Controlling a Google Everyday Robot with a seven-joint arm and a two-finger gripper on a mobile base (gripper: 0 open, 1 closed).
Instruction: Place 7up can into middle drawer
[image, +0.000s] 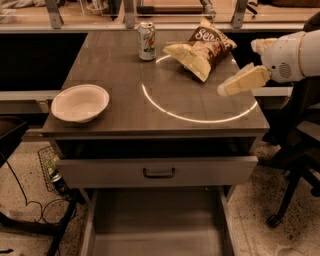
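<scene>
The 7up can (147, 41), pale silver and green with a shiny top, stands upright at the back of the table, left of the chip bag. The middle drawer (155, 222) is pulled out low in front of the table, a wide grey tray with a bare flat floor. My gripper (225, 89) reaches in from the right, hovering above the table's right side, in front of the chip bag and well to the right of the can. It holds nothing that I can see.
A brown-and-yellow chip bag (200, 47) lies at the back right of the grey table (120, 75). A white bowl (80, 102) sits at the front left. A grey drawer front with a black handle (159, 172) sits above the open tray. Chair legs stand at the right.
</scene>
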